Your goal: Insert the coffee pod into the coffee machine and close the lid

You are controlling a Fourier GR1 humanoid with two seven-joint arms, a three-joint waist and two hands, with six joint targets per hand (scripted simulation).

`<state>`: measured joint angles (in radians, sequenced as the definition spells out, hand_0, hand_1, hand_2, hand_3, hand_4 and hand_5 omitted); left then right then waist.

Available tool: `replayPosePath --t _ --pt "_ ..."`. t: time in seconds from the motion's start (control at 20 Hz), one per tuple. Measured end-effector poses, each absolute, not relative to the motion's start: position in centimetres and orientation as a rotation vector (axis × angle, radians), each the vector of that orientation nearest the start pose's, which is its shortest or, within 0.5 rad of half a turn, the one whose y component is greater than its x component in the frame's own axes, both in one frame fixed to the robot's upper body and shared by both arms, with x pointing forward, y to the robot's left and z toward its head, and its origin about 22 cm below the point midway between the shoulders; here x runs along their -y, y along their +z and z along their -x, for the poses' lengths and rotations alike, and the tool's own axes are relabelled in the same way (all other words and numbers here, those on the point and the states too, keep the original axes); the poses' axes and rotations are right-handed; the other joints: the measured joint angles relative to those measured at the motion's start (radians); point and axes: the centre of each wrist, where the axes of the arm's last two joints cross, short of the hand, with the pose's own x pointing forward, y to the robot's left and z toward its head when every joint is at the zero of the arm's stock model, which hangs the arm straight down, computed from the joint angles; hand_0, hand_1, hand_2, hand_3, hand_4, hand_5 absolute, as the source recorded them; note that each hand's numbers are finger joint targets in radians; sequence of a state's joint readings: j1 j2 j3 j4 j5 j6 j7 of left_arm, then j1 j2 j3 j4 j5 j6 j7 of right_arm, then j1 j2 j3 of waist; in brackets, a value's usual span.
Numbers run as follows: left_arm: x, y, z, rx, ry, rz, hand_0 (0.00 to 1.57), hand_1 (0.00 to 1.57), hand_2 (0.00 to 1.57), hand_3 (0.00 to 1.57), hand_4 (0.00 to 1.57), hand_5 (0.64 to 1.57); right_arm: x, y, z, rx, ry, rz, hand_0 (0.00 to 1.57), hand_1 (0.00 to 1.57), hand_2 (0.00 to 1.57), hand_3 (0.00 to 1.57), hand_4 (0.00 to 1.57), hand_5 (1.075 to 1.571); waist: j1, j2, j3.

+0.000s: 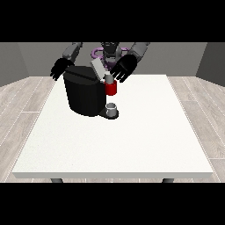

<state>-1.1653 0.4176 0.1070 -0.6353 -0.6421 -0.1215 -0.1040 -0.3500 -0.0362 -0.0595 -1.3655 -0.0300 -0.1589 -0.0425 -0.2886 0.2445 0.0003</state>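
A black coffee machine (pixel 84 94) stands on the white table (pixel 118 145) at its far left side. Its grey lid (pixel 98 68) is tilted up and open above a red pod holder (pixel 111 88). A small grey pod (pixel 108 78) sits at the top of the red holder, just left of the fingertips of the hand at the view's right (pixel 123 68). That hand hovers spread out, and I cannot make out whether it touches the pod. The hand at the view's left (pixel 60 68) hangs behind the machine's far left corner with relaxed fingers, holding nothing.
A small grey cup (pixel 112 108) stands on the machine's drip base (pixel 108 114) under the red holder. The robot's torso (pixel 110 50) is behind the machine at the table's far edge. The wide white tabletop stretches towards the camera.
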Motion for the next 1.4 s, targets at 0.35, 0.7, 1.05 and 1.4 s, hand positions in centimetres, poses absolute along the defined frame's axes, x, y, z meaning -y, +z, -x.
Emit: replayPosePath --t 0.35,0.7,1.05,1.4 --pt "-24.9 22.9 -46.3 1.695 -0.891 -0.706 1.16 1.16 1.24 1.18 0.51 1.571 21.4 3.4 -32.0 1.738 -0.072 0.072 0.0 0.0 0.0 0.0 0.45 1.571 0.008 0.012 -0.0001" --pt "-25.6 22.4 -46.3 1.68 -0.886 -0.718 1.25 1.25 1.28 1.18 0.48 1.571 21.3 4.0 -31.9 1.736 -0.064 0.06 0.0 0.0 0.0 0.0 0.44 1.571 -0.007 0.019 0.0002" --pt "-25.4 22.4 -46.4 1.657 -0.894 -0.701 1.2 1.2 1.23 1.09 0.46 1.571 21.6 4.0 -31.9 1.721 -0.078 0.071 0.0 0.0 0.0 0.0 0.38 1.571 -0.002 0.019 0.0001" --pt "-25.7 22.5 -46.4 1.664 -0.92 -0.718 1.09 1.09 1.13 0.96 0.4 1.571 21.4 4.1 -31.7 1.733 -0.074 0.078 0.0 0.0 0.0 0.0 0.43 1.571 0.001 0.023 0.0009"
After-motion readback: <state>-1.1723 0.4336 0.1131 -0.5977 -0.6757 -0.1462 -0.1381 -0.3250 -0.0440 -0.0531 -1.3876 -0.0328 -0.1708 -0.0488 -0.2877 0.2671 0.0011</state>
